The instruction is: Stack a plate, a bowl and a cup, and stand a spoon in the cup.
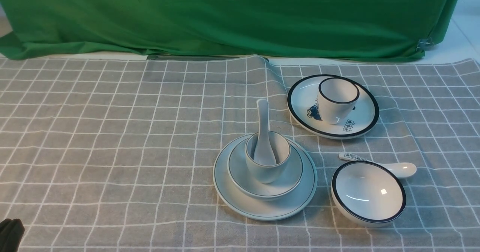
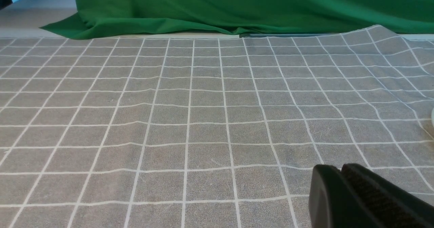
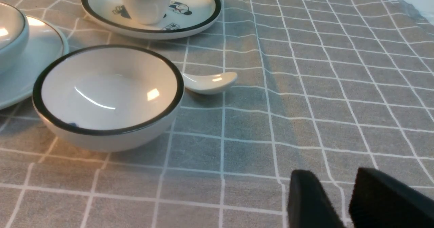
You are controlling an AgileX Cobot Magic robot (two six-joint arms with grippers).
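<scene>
The pale blue-grey plate (image 1: 225, 192) lies on the checked cloth, a little right of centre. The matching bowl (image 1: 238, 165) sits on it, and the cup (image 1: 267, 173) stands in the bowl. The spoon (image 1: 262, 128) stands in the cup, scoop down and handle up. My left gripper (image 2: 340, 168) is shut and empty over bare cloth, far to the left of the stack. My right gripper (image 3: 334, 172) is open and empty, well above the cloth to the right of the dishes. The right wrist view catches the plate's edge (image 3: 44, 51) and the bowl's side (image 3: 10, 38).
A white plate with a black rim (image 1: 367, 117) carries a white cup (image 1: 337, 100) at the back right. Nearer stands a white black-rimmed bowl (image 1: 369, 194) with a white spoon (image 1: 401, 168) behind it. Green cloth (image 1: 240, 15) hangs at the back. The tablecloth has a raised fold (image 1: 268, 70).
</scene>
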